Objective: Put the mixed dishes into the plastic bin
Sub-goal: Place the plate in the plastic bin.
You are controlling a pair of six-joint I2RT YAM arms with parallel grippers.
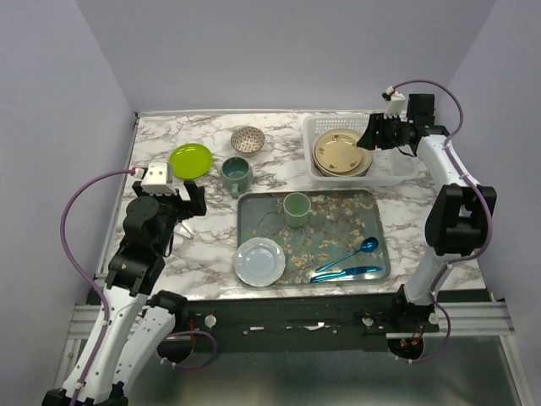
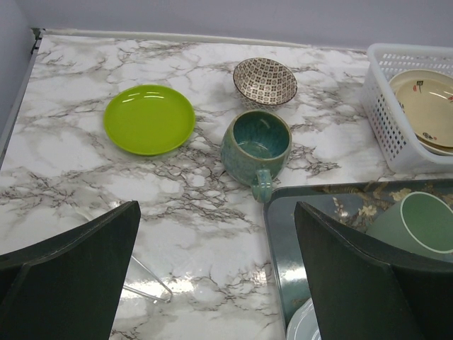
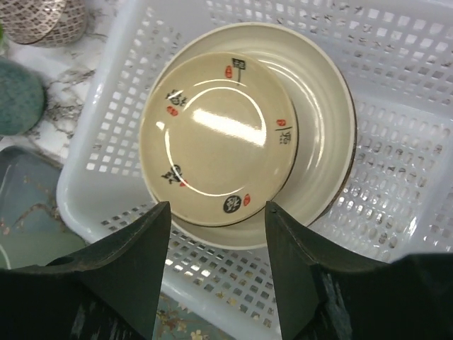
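The white lattice plastic bin (image 1: 397,173) stands at the back right and holds two stacked cream plates (image 1: 342,154), a small one (image 3: 216,138) resting on a larger one (image 3: 322,120). My right gripper (image 1: 373,135) (image 3: 217,234) hovers open over the inside of the bin, just clear of the plates, with nothing between its fingers. On the marble lie a lime green plate (image 1: 190,159) (image 2: 149,118), a speckled bowl (image 1: 248,139) (image 2: 265,80) and a dark teal mug (image 1: 236,173) (image 2: 255,145). My left gripper (image 1: 190,199) (image 2: 216,283) is wide open and empty, in front of these.
A grey flower-patterned tray (image 1: 368,228) sits at centre front with a pale green cup (image 1: 297,208), a light blue plate (image 1: 259,260), a blue spoon (image 1: 353,252) and a blue knife (image 1: 347,273). A thin wire loop (image 2: 145,280) lies on the marble by my left finger.
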